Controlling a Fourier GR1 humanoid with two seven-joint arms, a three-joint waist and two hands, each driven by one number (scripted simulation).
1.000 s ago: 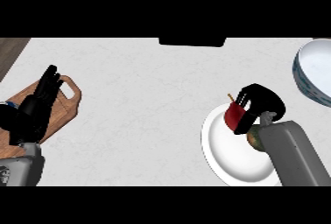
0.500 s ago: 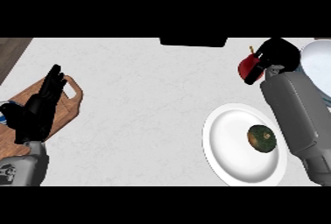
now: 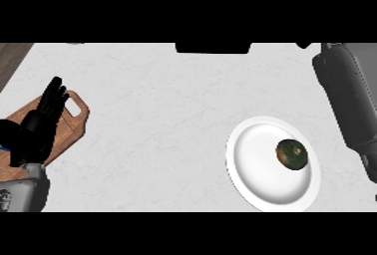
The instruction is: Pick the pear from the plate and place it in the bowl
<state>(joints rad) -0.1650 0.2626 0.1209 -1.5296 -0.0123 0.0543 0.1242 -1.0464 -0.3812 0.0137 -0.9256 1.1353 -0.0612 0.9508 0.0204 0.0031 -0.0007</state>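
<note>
A white plate (image 3: 254, 167) lies on the counter at the lower right. On its right half sits a dark green round fruit (image 3: 291, 154), with no hand touching it. My grey right forearm (image 3: 346, 99) runs up the right side and past the picture's upper edge, so my right hand is hidden and so is whatever it holds. The forearm also covers the far right corner, and no bowl shows there. Open with straight fingers, my left hand (image 3: 40, 124) rests at the left over a wooden board.
The wooden cutting board (image 3: 70, 122) lies at the left edge under my left hand. A black object (image 3: 213, 48) sits at the counter's far edge, top centre. Pale marble counter (image 3: 162, 124) spreads between the board and the plate.
My right hand, shut on a red item, rose from the plate toward the upper right and left the view. The green fruit stayed on the plate. The left hand held still.
</note>
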